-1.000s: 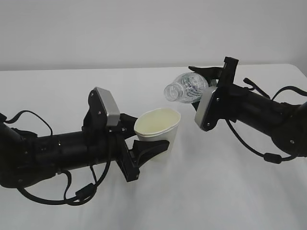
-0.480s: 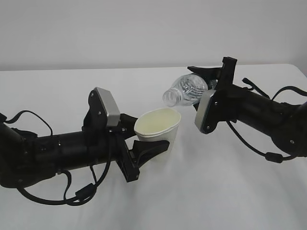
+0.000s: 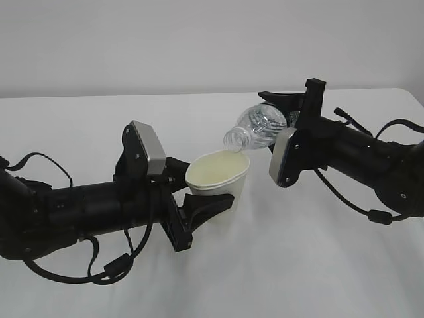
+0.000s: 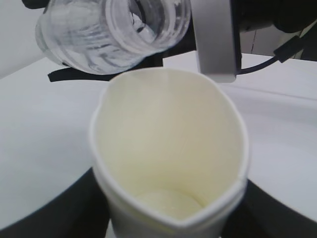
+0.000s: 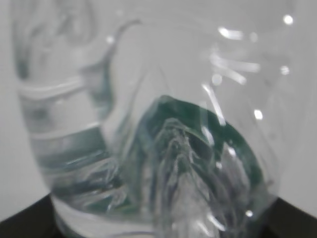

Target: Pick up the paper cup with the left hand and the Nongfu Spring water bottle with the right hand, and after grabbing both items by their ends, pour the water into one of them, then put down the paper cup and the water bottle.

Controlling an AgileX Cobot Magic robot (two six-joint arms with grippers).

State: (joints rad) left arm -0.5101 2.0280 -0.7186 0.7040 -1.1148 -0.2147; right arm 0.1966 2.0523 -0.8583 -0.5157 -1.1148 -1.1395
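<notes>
The right hand (image 3: 281, 122) is clamped on the Nongfu Spring water bottle (image 3: 260, 126) near its base end, one black finger showing along the bottle's far side in the exterior view; the right wrist view is filled by crushed clear plastic with the green label behind it, so the grip looks firm enough to dent the wall. From that gripper the bottle's long axis runs leftward and slightly down, nearly level, with the open capless mouth as its left tip.

The left hand (image 3: 199, 192) pinches the paper cup (image 3: 217, 177) high on its body, jaws on either side, squeezing the rim into a pointed oval, as the left wrist view shows. The cup stands roughly upright, held off the white table (image 3: 278, 265), at centre of the scene.

The relation that matters: the bottle's mouth lies just above the cup's far right rim, close to it, and I cannot tell whether they touch. In the left wrist view the mouth hangs over the far edge rather than over the middle. No stream of water is visible, and whether the cup's bottom is wet is unclear. My judgement is that pouring calls for the right hand to tip the mouth further down while keeping it inside the rim line; the left hand, already beneath, need only hold steady.
</notes>
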